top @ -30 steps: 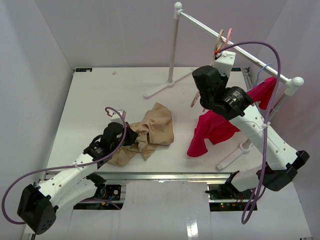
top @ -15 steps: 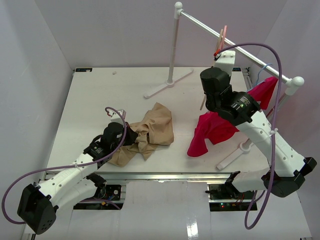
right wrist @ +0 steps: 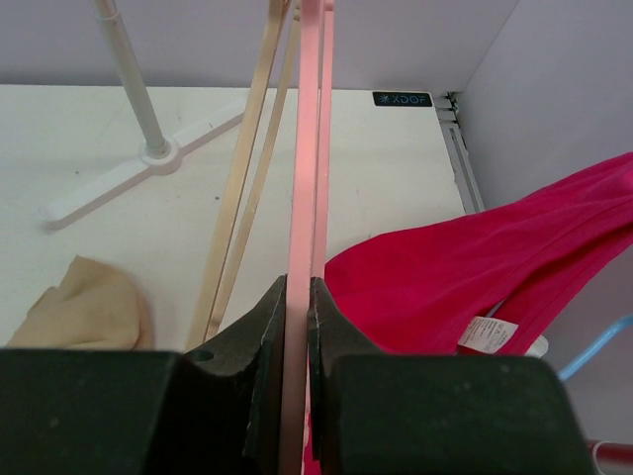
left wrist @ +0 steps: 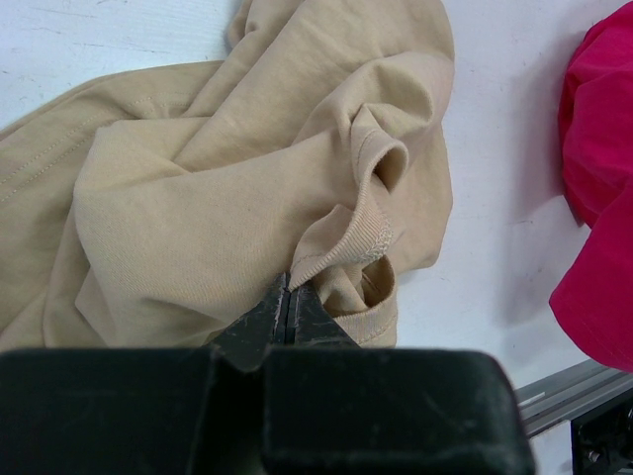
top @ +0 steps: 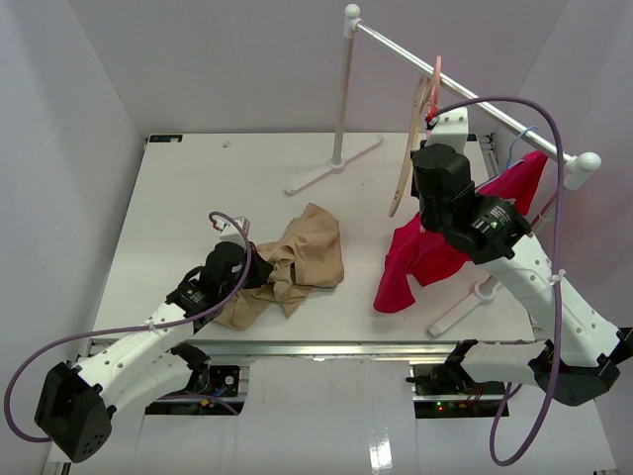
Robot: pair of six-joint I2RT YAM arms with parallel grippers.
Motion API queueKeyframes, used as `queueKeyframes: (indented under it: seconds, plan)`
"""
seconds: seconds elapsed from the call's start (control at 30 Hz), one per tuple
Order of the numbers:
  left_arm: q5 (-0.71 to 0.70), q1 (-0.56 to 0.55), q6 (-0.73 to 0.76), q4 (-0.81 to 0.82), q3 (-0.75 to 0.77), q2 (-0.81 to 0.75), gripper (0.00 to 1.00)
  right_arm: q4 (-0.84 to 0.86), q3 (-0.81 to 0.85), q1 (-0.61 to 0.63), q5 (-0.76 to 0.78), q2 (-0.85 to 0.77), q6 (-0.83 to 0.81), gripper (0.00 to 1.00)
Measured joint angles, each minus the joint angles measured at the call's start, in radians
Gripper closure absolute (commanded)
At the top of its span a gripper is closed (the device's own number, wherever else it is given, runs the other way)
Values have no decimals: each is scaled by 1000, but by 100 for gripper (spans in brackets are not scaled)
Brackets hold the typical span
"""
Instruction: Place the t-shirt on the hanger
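Comparing with a second ago: seeing the right arm swung out toward the right edge, and the hanger (right wrist: 309, 148) turned edge-on up at the rail (top: 396, 47), with the peach-tan hanger (right wrist: 240, 148) now dangling long right beside it. Nothing different on the left side. Got the right gripper (right wrist: 297, 289) with its jaws almost closed, squeezing the hanger's thin pink bar, up over the far right part of the tabletop (top: 198, 188). Got the left gripper (left wrist: 288, 302) a little above the tabletop, jaws pinched fully together on a ribbed hem of the t-shirt (left wrist: 218, 178). Finding the t-shirt crumpled in a heap close to the near edge, roughly mid-width, well apart from the hanger. Also spotting a magenta garment (top: 425, 252) hanging near the rail's right end, toward the right edge.
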Motion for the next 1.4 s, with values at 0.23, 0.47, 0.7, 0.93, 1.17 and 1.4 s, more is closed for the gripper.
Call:
queueKeyframes:
  seconds: [0.23, 0.47, 0.7, 0.93, 1.17, 1.4]
  plan:
    - [0, 0, 0, 0, 0, 0, 100, 57, -77, 0, -47, -83, -56, 92]
    - [0, 0, 0, 0, 0, 0, 100, 104, -99, 0, -74, -118, -102, 92]
    - [0, 0, 0, 0, 0, 0, 100, 98, -99, 0, -98, -119, -108, 92]
    - [0, 0, 0, 0, 0, 6, 100, 7, -95, 0, -217, -98, -91, 92]
    - [-2, 0, -4, -23, 19, 36, 100, -130, -77, 0, -309, 6, -60, 92]
    - [-29, 0, -20, -49, 122, 88, 100, -156, -139, 2, -358, -25, -53, 92]
